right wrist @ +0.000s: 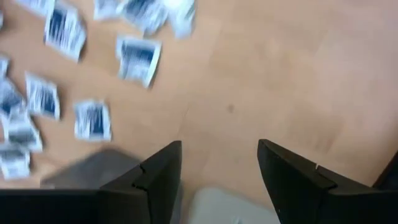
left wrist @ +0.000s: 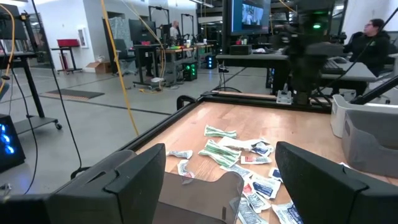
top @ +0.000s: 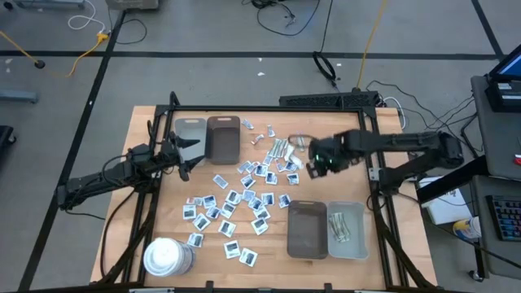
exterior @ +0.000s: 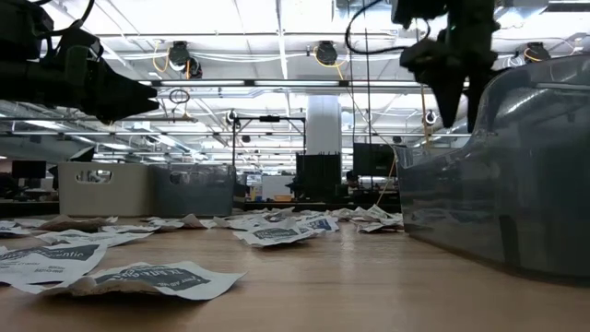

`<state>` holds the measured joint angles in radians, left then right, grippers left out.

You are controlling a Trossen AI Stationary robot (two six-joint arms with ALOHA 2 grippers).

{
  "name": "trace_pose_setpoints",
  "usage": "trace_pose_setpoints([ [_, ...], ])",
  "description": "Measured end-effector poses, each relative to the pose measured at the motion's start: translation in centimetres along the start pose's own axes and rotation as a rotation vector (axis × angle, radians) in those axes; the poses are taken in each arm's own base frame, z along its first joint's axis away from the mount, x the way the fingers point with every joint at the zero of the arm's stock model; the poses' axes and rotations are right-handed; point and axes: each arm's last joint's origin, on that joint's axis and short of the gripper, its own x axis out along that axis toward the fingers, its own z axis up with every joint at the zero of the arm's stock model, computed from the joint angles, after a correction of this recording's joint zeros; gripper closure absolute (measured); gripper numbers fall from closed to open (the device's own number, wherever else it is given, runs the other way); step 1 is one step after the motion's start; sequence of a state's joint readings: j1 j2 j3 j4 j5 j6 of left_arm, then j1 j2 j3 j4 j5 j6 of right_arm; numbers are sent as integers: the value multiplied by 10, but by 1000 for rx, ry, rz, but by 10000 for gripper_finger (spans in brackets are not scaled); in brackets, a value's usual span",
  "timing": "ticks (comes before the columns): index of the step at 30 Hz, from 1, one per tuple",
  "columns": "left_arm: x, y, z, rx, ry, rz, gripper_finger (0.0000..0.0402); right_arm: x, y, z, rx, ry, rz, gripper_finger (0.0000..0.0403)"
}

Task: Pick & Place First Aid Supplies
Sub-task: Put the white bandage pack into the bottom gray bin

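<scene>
The first aid supplies, many small white packets with dark-blue print (top: pixel 244 199), lie flat and scattered over the middle of the wooden table. Pale green wrapped strips (top: pixel 281 149) lie at the far side of the heap and show in the left wrist view too (left wrist: pixel 221 152). My right gripper (top: pixel 316 161) hangs above the table at the heap's right edge, pointing down, open and empty (right wrist: pixel 217 168). My left gripper (top: pixel 183 150) waits level and open at the table's left, beside the far-left trays, with nothing between its fingers (left wrist: pixel 217 180).
A grey tray (top: pixel 191 134) and a brown tray (top: pixel 223 138) stand at the far left. A brown tray (top: pixel 307 229) and a grey tray (top: pixel 346 229) holding some green strips stand at the near right. A large white cylinder (top: pixel 167 256) stands at the near left.
</scene>
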<state>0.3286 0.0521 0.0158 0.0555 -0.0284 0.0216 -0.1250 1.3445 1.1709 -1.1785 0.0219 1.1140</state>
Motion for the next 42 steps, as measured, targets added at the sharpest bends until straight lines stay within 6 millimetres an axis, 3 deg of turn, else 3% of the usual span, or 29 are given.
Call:
trace_pose_setpoints([
  [6,0,0,0,0,0,0,96,0,-24,39,59,-22,-18,195],
  [13,0,0,0,0,0,0,96,3,-45,67,120,-24,-43,195],
  [35,0,0,0,0,0,0,96,37,-4,182,-1,-31,-29,195],
  [42,0,0,0,0,0,0,96,41,1,201,0,-71,-4,195],
])
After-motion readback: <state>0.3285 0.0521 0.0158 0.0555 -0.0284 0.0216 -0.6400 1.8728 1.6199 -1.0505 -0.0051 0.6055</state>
